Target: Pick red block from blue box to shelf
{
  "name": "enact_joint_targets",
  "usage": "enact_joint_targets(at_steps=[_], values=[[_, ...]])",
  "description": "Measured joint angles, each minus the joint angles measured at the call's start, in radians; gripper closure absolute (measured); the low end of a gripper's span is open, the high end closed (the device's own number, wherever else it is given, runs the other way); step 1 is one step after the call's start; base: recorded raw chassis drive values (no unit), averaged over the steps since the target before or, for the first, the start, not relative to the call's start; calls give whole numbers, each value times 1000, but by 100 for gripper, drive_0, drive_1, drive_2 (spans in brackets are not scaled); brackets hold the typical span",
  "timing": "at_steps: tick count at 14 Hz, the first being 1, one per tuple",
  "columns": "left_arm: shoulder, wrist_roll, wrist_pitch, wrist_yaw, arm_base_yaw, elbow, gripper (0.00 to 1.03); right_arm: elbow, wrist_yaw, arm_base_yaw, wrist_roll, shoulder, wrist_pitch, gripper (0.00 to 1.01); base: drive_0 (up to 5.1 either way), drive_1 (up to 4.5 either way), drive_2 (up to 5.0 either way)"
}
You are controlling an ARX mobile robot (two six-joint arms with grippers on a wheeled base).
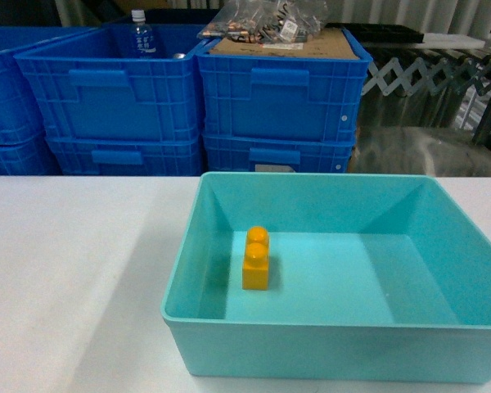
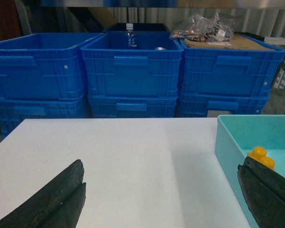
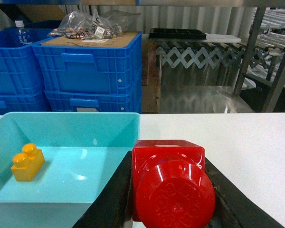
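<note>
Left side: stacked blue crates (image 1: 106,98) stand at the far edge of the white worktop (image 1: 74,270); one holds a bottle (image 1: 142,37).

Left gripper (image 2: 161,199) hangs low over bare worktop, jaws spread wide with nothing between them. It sits just left of the blue box (image 2: 228,137), out of the other arm's way; judged to be idle for this task.

Centre: the box (image 1: 327,348) rests on the near worktop. Inside, only a yellow brick (image 1: 256,260) standing near its left wall. That one is not wanted, so it stays put.

Right: right gripper (image 3: 173,190) has its jaws closed on the red block (image 3: 168,183), stud toward the camera. Block is out of the box, held above the worktop just past the box's right rim. Neither arm shows in the head view.

Far right: steel posts (image 3: 249,52), likely the shelf. Judged next: carry the block there.
</note>
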Motion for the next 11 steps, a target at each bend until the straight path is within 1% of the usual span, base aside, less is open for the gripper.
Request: enact_joint_targets(at_steps=[11], values=[[0, 0, 0, 0, 1, 0, 5, 0, 0, 0, 0, 0, 0, 73, 0, 0, 0]])
